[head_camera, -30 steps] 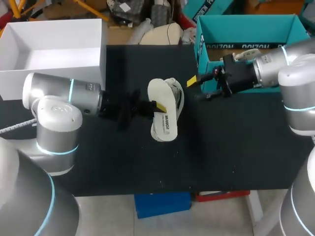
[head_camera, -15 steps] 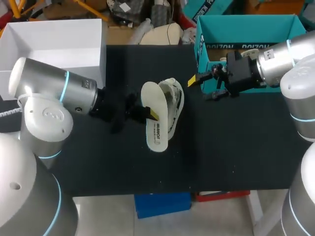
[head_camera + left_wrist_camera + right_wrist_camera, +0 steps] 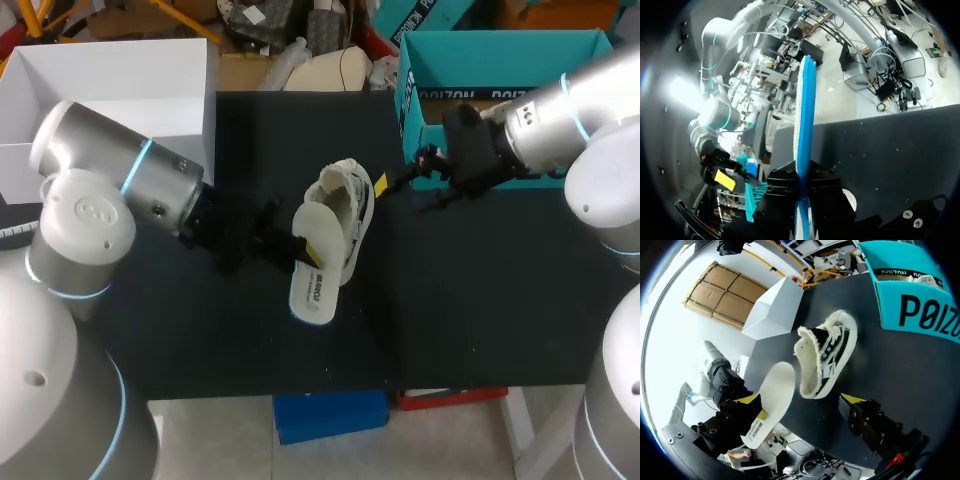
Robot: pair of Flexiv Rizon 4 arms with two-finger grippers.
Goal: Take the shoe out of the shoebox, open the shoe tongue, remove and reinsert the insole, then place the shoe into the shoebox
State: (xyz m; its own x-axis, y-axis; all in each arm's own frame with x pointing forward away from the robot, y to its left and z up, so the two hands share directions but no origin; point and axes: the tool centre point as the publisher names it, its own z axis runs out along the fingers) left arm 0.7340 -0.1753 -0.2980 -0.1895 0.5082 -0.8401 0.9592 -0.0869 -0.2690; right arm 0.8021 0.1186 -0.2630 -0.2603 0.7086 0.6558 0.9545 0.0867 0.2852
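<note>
The left gripper (image 3: 303, 243) clamps the insole (image 3: 318, 262) edge-on, clear of the shoe (image 3: 352, 200) at the middle of the worktop (image 3: 480, 300), seemingly for reinsertion; the right gripper (image 3: 396, 193) hovers beside it, spread and empty.

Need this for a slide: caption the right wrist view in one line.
Left gripper holds the white insole up beside the shoe resting on the black table.

Blk tbl (image 3: 480, 290) w/ shoe (image 3: 357, 205), teal shoebox (image 3: 470, 95), white box (image 3: 120, 65).

The insole (image 3: 325, 262) is off-white on top and blue underneath, the shoe (image 3: 355, 205) black-and-white with cream fleecy lining, the shoebox (image 3: 500, 50) teal with black lettering, the table (image 3: 470, 300) black.
</note>
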